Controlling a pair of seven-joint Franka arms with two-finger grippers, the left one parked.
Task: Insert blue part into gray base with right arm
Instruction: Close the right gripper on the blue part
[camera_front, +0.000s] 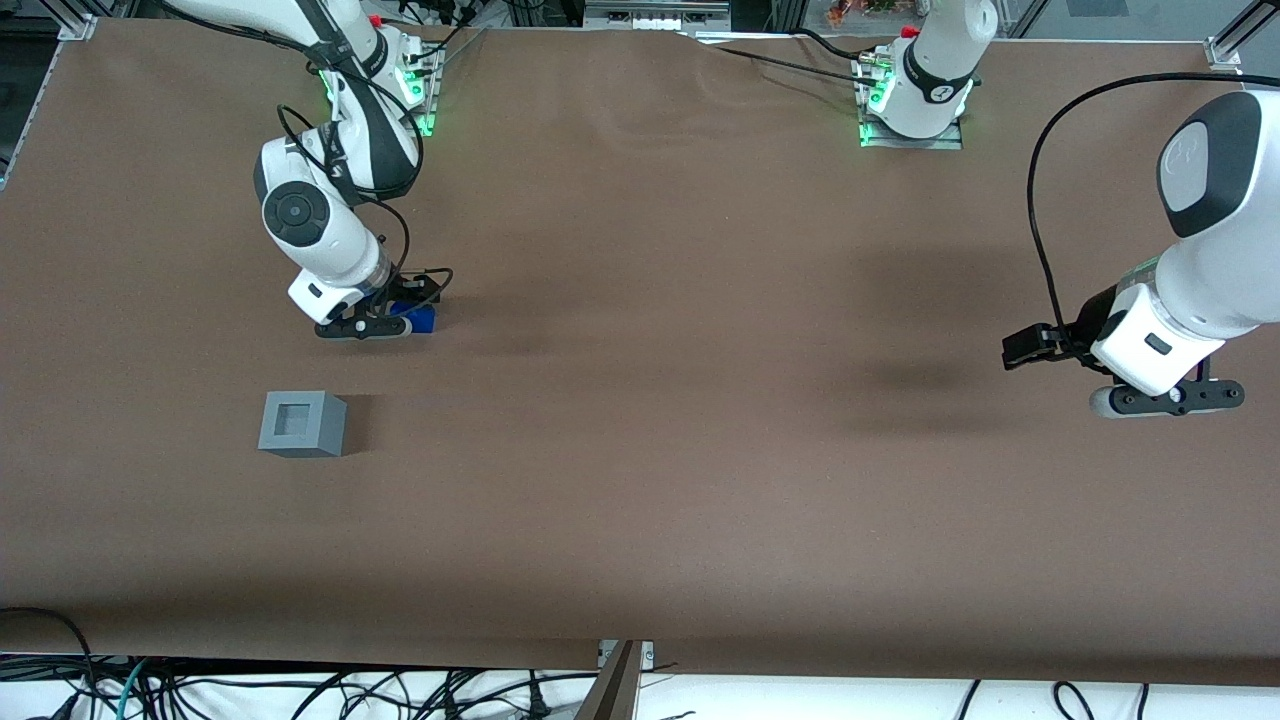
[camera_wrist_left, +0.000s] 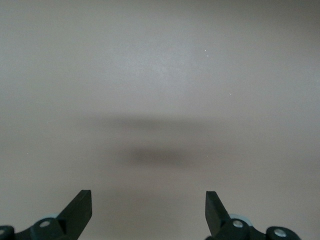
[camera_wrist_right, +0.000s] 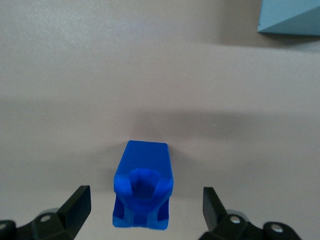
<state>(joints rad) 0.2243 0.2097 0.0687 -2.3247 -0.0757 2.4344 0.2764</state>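
The blue part (camera_wrist_right: 143, 187) lies on the brown table below the open fingers of my right gripper (camera_wrist_right: 145, 207). In the front view the right gripper (camera_front: 385, 322) is low over the table and the blue part (camera_front: 421, 319) shows just beside it, partly hidden by the wrist. The gray base (camera_front: 302, 423) stands upright on the table, recess up, nearer to the front camera than the gripper. One corner of the gray base (camera_wrist_right: 292, 17) shows in the right wrist view.
The brown table cover (camera_front: 640, 480) spreads all round. The working arm's base (camera_front: 405, 75) is mounted at the table's edge farthest from the front camera. Cables (camera_front: 200, 690) hang below the near edge.
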